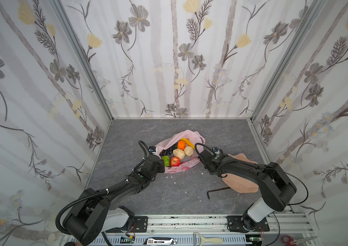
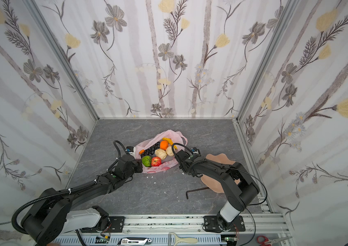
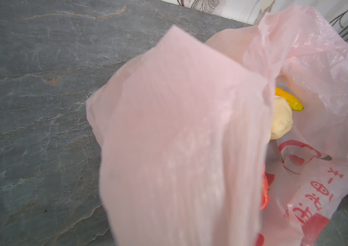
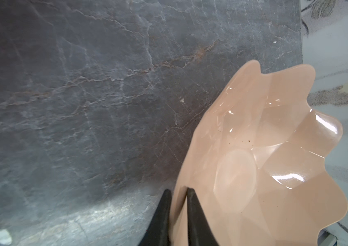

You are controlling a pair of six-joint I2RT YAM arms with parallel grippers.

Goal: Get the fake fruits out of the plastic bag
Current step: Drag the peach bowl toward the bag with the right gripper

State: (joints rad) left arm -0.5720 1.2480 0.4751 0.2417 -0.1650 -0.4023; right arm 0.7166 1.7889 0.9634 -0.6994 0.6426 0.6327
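The plastic bag (image 1: 187,134) lies open at mid-table with the fake fruits inside: red apple (image 1: 175,161), green fruit (image 1: 166,160), two pale round lumps (image 1: 179,153), orange (image 1: 181,145), banana (image 1: 187,141) and grapes (image 1: 168,150). A second orange (image 2: 141,151) peeks out at the bag's left edge. My left gripper (image 1: 162,165) is shut on the bag's near-left rim. In the left wrist view the lifted film (image 3: 179,138) hides the jaws. My right gripper (image 4: 178,190) is away from the bag, its two fingers pinching the rim of the peach-pink dish (image 4: 264,149).
The dish (image 1: 241,158) lies right of the bag, partly under my right arm and close to the right wall. A black hex key (image 1: 215,190) lies in front of it. White crumbs (image 1: 175,182) dot the grey slate top. Patterned walls close in three sides.
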